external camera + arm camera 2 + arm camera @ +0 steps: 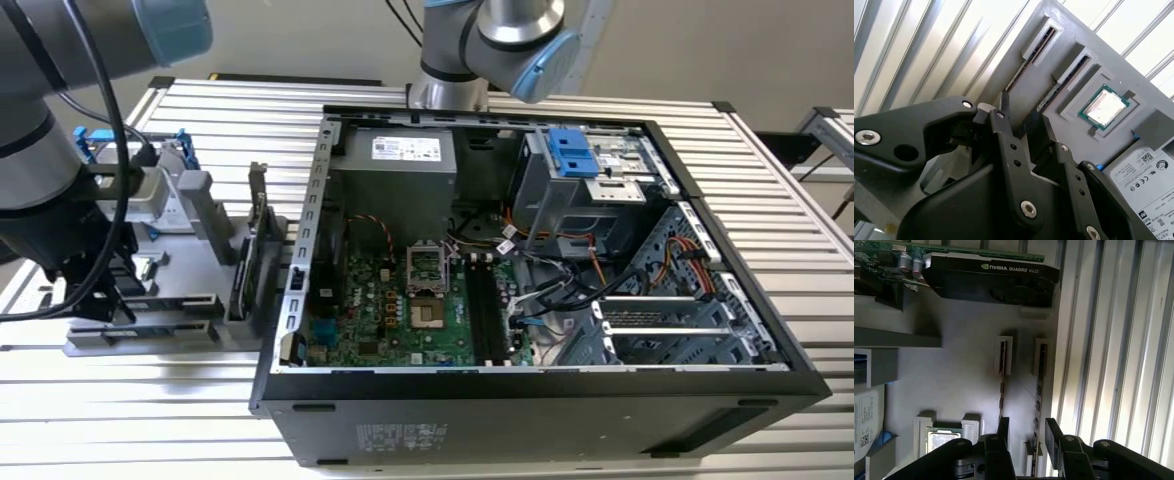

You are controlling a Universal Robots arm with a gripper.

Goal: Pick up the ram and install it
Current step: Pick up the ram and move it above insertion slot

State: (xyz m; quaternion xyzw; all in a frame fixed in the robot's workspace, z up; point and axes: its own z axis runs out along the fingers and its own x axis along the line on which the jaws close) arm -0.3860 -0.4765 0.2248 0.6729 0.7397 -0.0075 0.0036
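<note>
While the arm (40, 180) hangs over the grey parts holder (147, 335), at nine o'clock of the open computer case (534, 410) in the exterior view, we see that the memory slots (483, 310) on the board inside look unfilled.

In the second wrist view we find the gripper (1025, 114) spread open. The ram (1060, 83) stands on edge in its holder slot and runs in between the two fingers. A second stick (1026, 60) stands just beside it, and a processor (1104, 107) and a hard drive (1149, 175) lie further along.

In the first wrist view the gripper (1028, 427) straddles the ram (1040, 385), with a gap showing on each side. The second stick (1002, 385) is parallel to it, and a graphics card (994, 277) lies beyond.

We judge the ram light, stiff and brittle. The grip belongs on its flat faces near mid-length, squarely and gently, clear of the contact edge.
</note>
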